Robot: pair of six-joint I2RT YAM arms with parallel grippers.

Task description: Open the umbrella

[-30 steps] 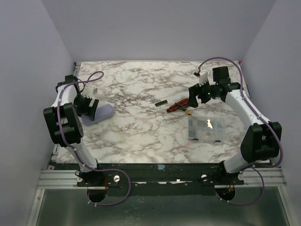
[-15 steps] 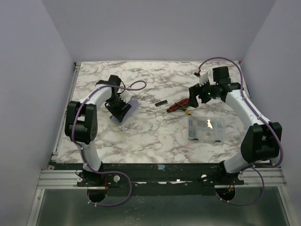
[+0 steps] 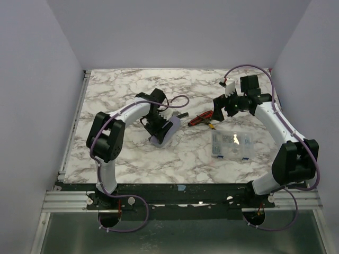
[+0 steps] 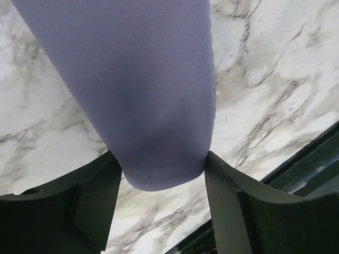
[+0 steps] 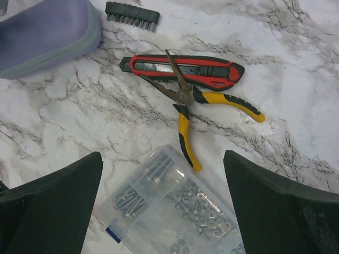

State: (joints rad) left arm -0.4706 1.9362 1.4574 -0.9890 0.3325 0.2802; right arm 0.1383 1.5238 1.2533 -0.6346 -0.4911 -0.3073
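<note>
Of the umbrella only the pale lavender sleeve [image 3: 165,133] shows; canopy, shaft and handle are hidden. My left gripper [image 3: 158,126] is shut on one end of the sleeve near the middle of the table. In the left wrist view the sleeve [image 4: 137,84] fills the top and is pinched between the two black fingers [image 4: 85,203]. My right gripper [image 3: 219,109] is open and empty, hovering over the tools at the right. In the right wrist view the sleeve's end [image 5: 45,29] lies at the top left, well away from the right gripper [image 5: 164,203].
A red utility knife [image 5: 185,69], yellow-handled pliers [image 5: 193,114] and a black bit strip [image 5: 132,16] lie right of the sleeve. A clear plastic box [image 3: 230,144] of screws sits at the right and also shows below the right gripper [image 5: 175,211].
My left arm has swung from the table's left side to the middle, carrying the lavender sleeve towards the tools. The right arm has barely moved.
</note>
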